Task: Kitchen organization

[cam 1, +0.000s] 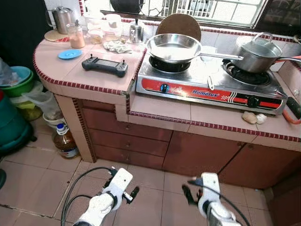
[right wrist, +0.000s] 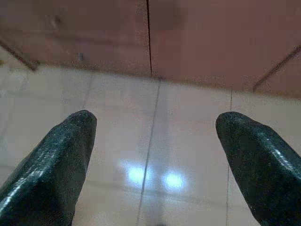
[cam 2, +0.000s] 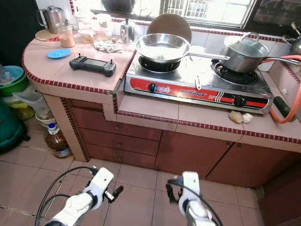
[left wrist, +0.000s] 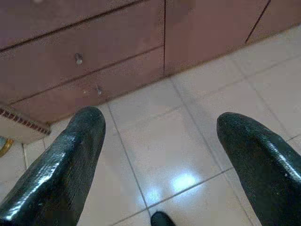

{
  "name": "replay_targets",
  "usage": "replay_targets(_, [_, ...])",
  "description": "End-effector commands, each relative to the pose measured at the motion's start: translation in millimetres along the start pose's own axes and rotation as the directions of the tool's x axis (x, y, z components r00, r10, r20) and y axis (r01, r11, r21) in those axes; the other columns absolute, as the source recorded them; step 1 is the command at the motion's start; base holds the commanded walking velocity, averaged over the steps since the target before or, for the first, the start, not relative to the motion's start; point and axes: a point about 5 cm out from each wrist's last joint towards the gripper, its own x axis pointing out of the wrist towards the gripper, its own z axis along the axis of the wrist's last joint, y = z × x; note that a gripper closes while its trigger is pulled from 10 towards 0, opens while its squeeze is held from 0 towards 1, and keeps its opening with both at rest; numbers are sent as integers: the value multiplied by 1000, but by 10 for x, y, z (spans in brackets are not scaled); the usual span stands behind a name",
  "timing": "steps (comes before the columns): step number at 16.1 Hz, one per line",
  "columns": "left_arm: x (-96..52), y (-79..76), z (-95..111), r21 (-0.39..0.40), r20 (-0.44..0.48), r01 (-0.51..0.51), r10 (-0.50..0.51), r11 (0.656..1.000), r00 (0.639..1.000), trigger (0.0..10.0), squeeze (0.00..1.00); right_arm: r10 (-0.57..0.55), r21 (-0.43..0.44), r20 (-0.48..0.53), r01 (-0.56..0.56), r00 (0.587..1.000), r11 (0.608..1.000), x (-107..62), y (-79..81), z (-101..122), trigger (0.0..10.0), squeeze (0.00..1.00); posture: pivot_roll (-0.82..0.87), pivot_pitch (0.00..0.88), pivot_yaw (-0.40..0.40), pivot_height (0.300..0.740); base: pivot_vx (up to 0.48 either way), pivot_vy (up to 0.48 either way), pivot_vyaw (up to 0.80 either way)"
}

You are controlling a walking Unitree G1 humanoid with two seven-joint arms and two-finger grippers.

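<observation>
Both my hands hang open, left hand [cam 1: 126, 194] and right hand [cam 1: 192, 193], low before the stove [cam 1: 211, 87]. I see a frying pan [cam 1: 174, 47] on it.

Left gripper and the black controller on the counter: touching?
Apart. The left eye view shows the left gripper low above the floor tiles, open and empty, while the black controller lies up on the pink countertop.

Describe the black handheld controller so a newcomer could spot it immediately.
Start at the two-burner gas stove. On the raised pink-tiled counter to its left lies the controller, beside a small blue plate. It is the flat, wide black gadget with grips at both ends.
</observation>
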Motion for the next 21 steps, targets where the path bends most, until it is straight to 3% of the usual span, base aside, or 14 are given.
replay_targets(1, [-47,47,-34,-14,26,-19,20,1000,999,10000,0,4,-7,55,-3,999,1000,-10,-46,70,10000,0,127,0,-83,740,0,0,0])
replay_targets(5, [-236,318,-163,-58,63,-135,139,989,988,10000,0,21,-85,182,-6,983,996,-165,-182,118,10000,0,109,0,-54,740,0,0,0])
replay_targets(6, [-273,385,-193,-31,56,-159,161,987,985,10000,0,11,-73,206,4,979,997,-222,-226,120,10000,0,100,0,-33,740,0,0,0])
replay_targets(7, [-280,441,-237,-119,16,-216,220,969,975,10000,0,10,-83,232,10,973,997,-266,-241,141,10000,0,78,0,-29,740,0,0,0])
replay_targets(8, [-270,428,-232,-110,14,-214,217,971,976,10000,0,3,-86,244,19,970,996,-294,-255,145,10000,0,80,0,-32,740,0,0,0])
replay_targets(9, [-255,388,-208,-67,30,-184,186,981,982,10000,0,-42,-58,260,58,965,997,-332,-293,143,10000,0,82,0,-29,740,0,0,0])
replay_targets(13, [-338,520,-291,-93,6,-275,277,957,961,10000,0,-132,24,316,131,940,991,-429,-332,219,10000,0,80,0,-35,740,0,0,0])
replay_targets(15, [-362,493,-287,-80,47,-222,226,972,973,10000,0,-138,8,317,143,938,990,-479,-334,211,10000,0,110,0,-53,740,0,0,0])
replay_targets(18, [-433,554,-296,-76,91,-247,254,966,963,10000,0,-114,-6,333,123,936,992,-517,-274,260,10000,0,144,0,-74,740,0,0,0])
replay_targets(20, [-547,583,-336,-113,157,-292,307,950,939,10000,0,-57,0,337,61,940,998,-524,-176,350,10000,0,179,0,-92,740,0,0,0])
replay_targets(21, [-615,619,-272,-93,241,-323,336,942,911,10000,0,-14,-19,345,22,938,1000,-529,-106,412,10000,0,205,0,-109,740,0,0,0])
